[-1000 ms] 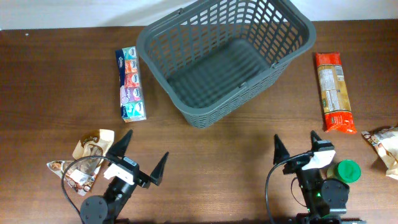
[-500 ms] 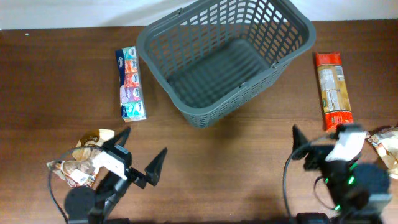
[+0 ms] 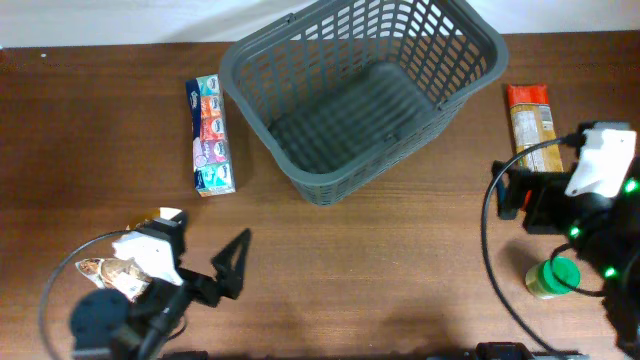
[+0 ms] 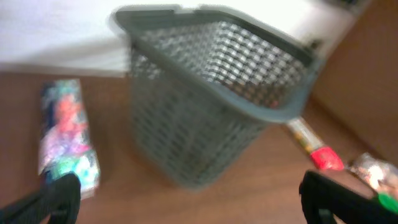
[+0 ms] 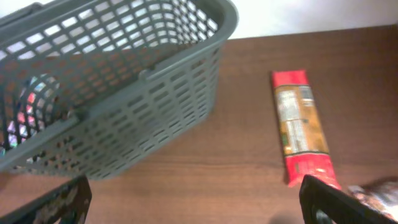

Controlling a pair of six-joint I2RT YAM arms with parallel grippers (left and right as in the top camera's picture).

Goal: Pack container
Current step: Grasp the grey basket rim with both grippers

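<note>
Container [image 3: 400, 30]: dark grey lattice basket on table at 12 o'clock, turned askew, upright, solid base in full view. Colourful long pack [image 3: 210, 135] on table at basket's 9 o'clock, outside it. Red packet [image 3: 528, 118] at basket's 3 o'clock, also outside. Green-lidded jar [image 3: 552, 278] at table's 4 o'clock. Left gripper [image 4: 189, 202] at 7 o'clock, fingers wide apart, holding nothing. Right gripper [image 5: 196, 205] near 3 o'clock, fingers wide apart, holding nothing.

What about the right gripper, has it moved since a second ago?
Yes: the right gripper shifted right and back, toward the red packet beside the basket.
</note>
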